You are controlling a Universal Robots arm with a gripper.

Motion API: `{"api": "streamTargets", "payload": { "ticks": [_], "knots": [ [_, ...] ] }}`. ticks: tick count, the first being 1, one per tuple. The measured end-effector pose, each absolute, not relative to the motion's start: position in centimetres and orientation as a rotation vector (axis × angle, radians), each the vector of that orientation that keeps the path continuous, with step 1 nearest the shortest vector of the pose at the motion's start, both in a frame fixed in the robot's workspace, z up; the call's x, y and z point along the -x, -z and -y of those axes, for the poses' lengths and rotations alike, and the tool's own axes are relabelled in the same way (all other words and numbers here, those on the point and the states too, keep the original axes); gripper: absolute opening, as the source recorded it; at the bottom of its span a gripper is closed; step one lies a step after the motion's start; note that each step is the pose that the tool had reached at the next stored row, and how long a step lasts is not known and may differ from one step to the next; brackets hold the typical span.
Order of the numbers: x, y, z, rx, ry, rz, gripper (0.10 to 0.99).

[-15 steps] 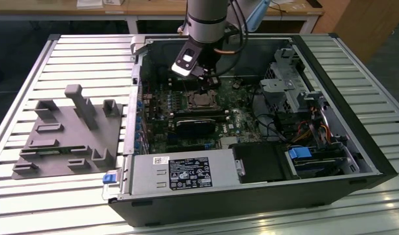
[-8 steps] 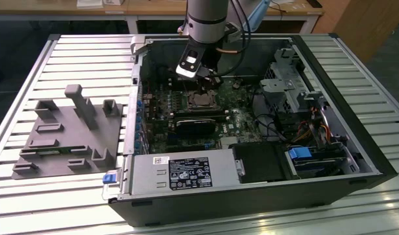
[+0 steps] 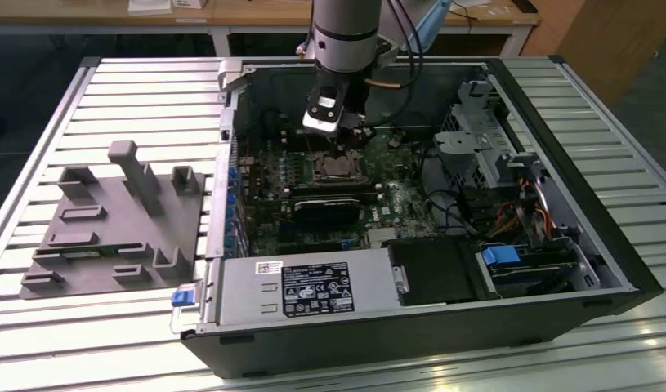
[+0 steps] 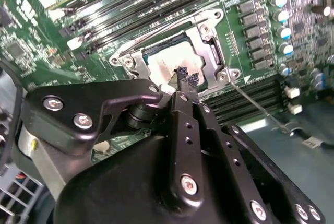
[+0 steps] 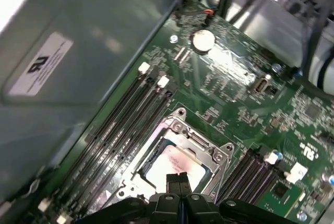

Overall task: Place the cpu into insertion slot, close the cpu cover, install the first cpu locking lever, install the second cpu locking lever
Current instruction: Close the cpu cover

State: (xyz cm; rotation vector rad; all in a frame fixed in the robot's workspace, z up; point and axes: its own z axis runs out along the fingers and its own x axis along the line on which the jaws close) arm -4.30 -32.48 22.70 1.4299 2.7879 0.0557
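cpu (image 5: 175,162): seen through the window of the flat-lying cover (image 5: 201,143).
pincer (image 5: 179,178): closed, nothing held, over the cpu.

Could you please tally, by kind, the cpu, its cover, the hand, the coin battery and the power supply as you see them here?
cpu: 1
cover: 1
hand: 1
coin battery: 1
power supply: 1
Total: 5
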Motion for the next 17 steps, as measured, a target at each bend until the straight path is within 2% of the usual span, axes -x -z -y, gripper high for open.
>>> {"api": "streamTargets", "payload": {
  "ticks": [17],
  "knots": [
    [4.3, -22.56, 32.48, -0.985, -0.05, -2.978, 0.102]
  ]
}}
